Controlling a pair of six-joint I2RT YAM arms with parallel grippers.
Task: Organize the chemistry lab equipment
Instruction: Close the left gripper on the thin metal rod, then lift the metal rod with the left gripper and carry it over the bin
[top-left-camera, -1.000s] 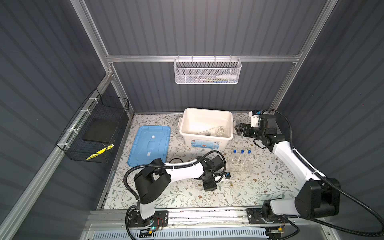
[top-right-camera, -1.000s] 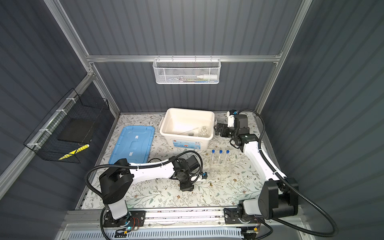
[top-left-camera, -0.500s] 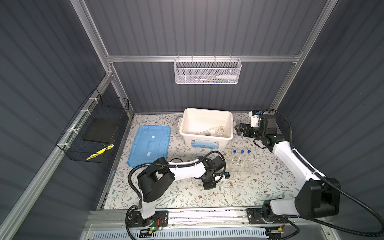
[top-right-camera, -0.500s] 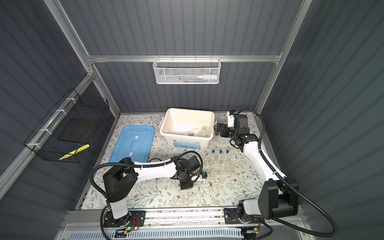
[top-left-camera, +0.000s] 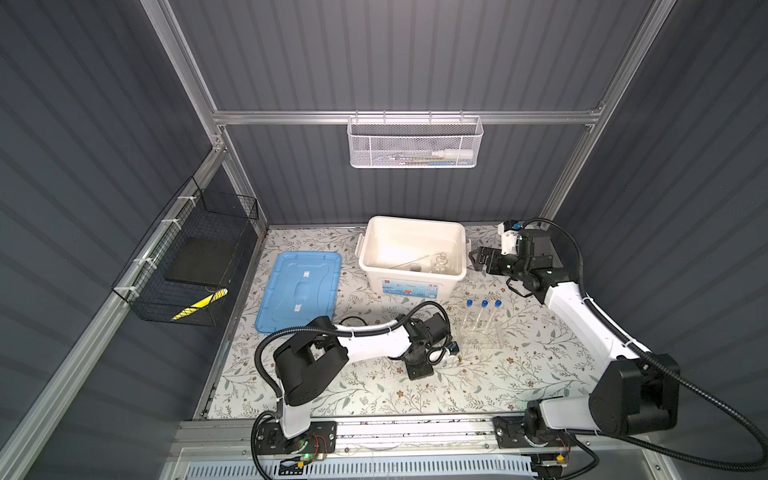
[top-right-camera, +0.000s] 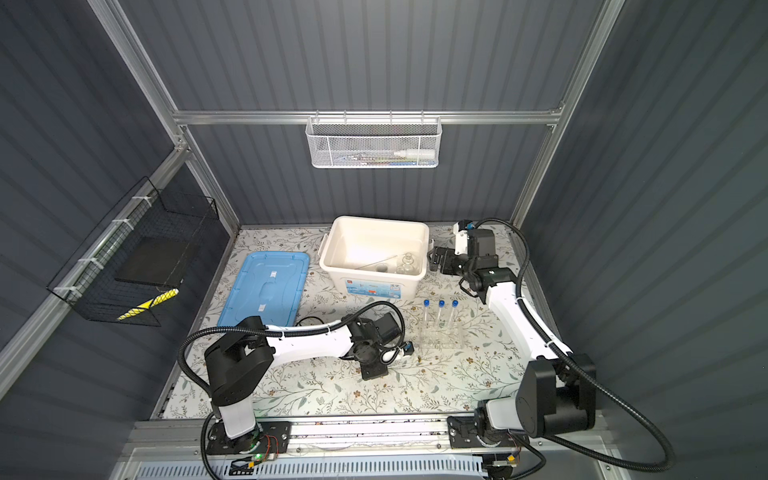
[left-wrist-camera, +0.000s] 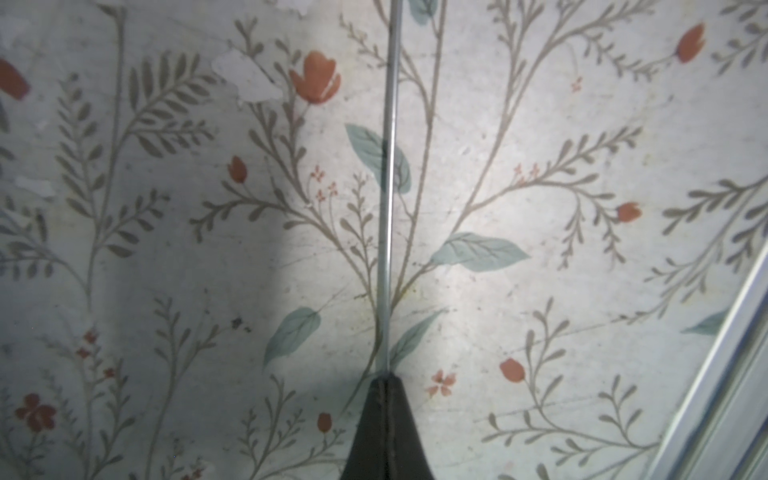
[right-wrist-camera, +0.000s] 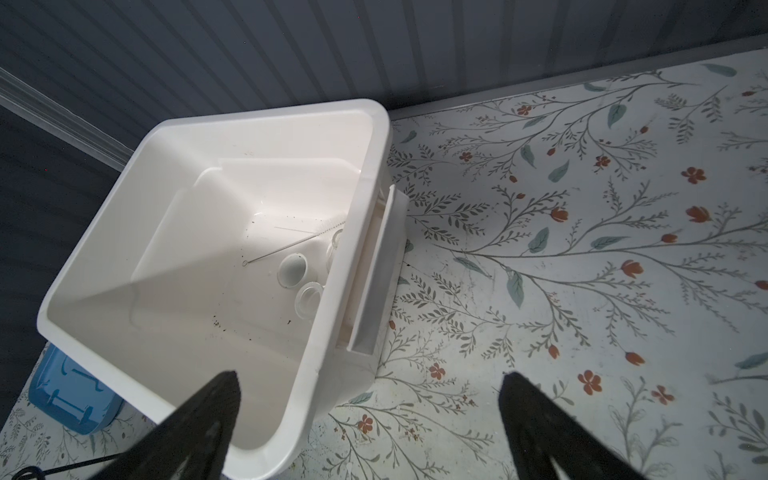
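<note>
Shuts left gripper on thin rod since a second ago, to lift it off table | holds right gripper wide beside bin rim, ready.

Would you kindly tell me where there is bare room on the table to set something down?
Bare: the front strip of the table between the test tube rack and the rail; the back corner behind the blue lid; the left half of the white bin. Crowded: between bin, rack and left arm, whose jaws pinch the thin rod.
</note>
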